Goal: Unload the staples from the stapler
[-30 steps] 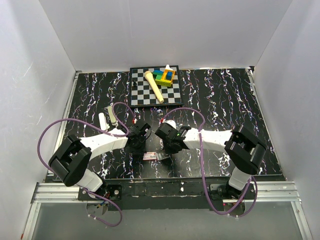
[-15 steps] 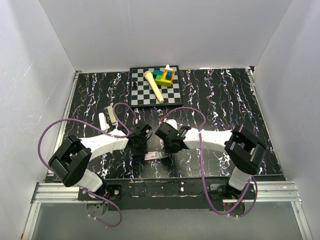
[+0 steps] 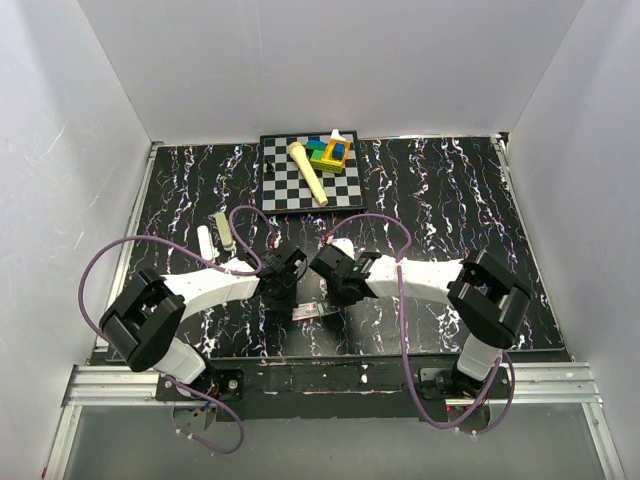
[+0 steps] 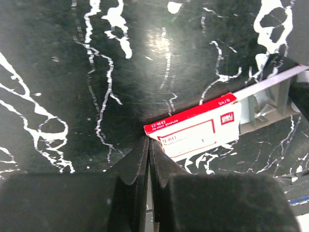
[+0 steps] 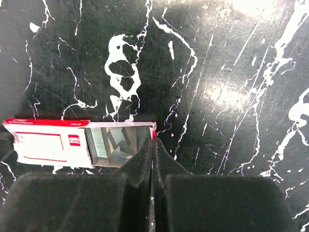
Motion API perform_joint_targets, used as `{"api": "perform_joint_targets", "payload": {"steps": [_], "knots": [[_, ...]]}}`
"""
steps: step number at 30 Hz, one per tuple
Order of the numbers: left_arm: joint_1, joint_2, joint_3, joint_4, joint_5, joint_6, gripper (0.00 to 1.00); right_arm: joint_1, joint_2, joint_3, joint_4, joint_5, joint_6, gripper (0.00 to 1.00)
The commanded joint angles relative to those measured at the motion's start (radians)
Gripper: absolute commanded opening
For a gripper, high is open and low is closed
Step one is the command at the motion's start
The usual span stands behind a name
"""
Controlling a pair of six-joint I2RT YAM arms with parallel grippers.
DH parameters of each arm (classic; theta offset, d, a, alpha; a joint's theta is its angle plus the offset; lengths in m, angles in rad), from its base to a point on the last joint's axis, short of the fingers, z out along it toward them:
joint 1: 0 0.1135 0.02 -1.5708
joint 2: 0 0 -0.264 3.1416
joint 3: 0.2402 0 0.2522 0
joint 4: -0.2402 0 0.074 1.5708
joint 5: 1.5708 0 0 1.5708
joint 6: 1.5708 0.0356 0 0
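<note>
A small red-and-white staple box (image 5: 48,144) lies on the black marbled table with its tray (image 5: 120,145) slid out to one side. Silvery staples (image 5: 100,141) lie as short strips in that tray. My left gripper (image 4: 148,141) is shut, its tips touching the box's (image 4: 195,133) left corner. My right gripper (image 5: 152,143) is shut, its tips against the tray's red end wall. In the top view both grippers (image 3: 282,278) (image 3: 335,275) meet over the box (image 3: 309,311) near the front edge. I cannot make out the stapler in any view.
A chessboard (image 3: 285,195) at the back carries a cream wooden pestle (image 3: 308,172) and coloured blocks (image 3: 328,152). Two pale tubes (image 3: 214,236) lie at the left. White walls close in the table on three sides. Purple cables loop above both arms.
Both grippers have edged a little closer together, and the box has shifted slightly to the right. Both stay shut.
</note>
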Motion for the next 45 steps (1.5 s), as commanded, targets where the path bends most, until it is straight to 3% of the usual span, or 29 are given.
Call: {"api": "perform_joint_targets", "payload": {"steps": [1,37,40,45], "knots": [[-0.038,0.07,-0.026,0.008,0.041,-0.014,0.0,-0.003,0.042,0.011,0.027,0.01,0.036,0.01],[-0.076,0.098,0.011,-0.014,0.037,-0.018,0.0,0.035,0.065,0.026,0.046,-0.028,0.079,0.02],[-0.074,0.096,0.007,-0.017,0.035,-0.018,0.0,0.032,0.042,0.022,0.031,-0.011,0.079,0.12],[-0.074,0.096,0.007,-0.015,0.029,-0.018,0.0,0.035,0.014,0.02,0.012,0.001,0.079,0.18]]}}
